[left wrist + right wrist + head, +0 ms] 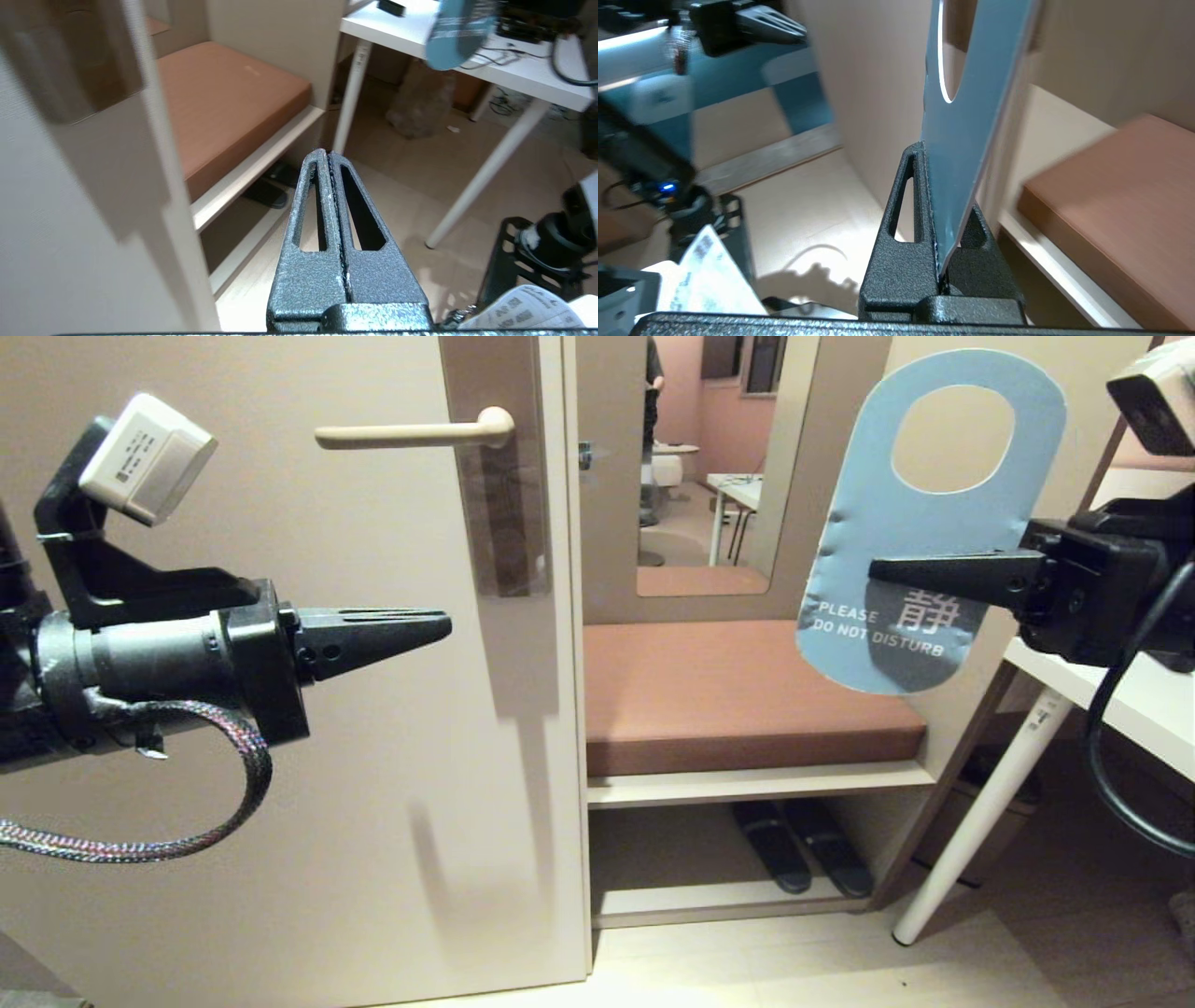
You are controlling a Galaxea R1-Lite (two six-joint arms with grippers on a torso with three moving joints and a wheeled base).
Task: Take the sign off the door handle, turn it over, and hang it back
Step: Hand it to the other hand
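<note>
The sign point(920, 523) is off the door handle point(415, 431) and clamped between the jaws of the right gripper point(878, 569), hole end above the jaws, blue "PLEASE DO NOT DISTURB" face toward the head camera. The bare handle is well apart from it. The left gripper point(439, 625), jaws together and empty, points level below the handle.

Left arm: reaching in level from the left, below the door handle point(415, 431) and well short of its backplate.
Left gripper point(446, 625): pointing right, jaws pressed together, holding nothing.
Right arm: reaching in level from the right, far right of the door handle.
Right gripper point(873, 569): pointing left, clamped flat on the sign point(920, 523), held upright, hole end up.
</note>
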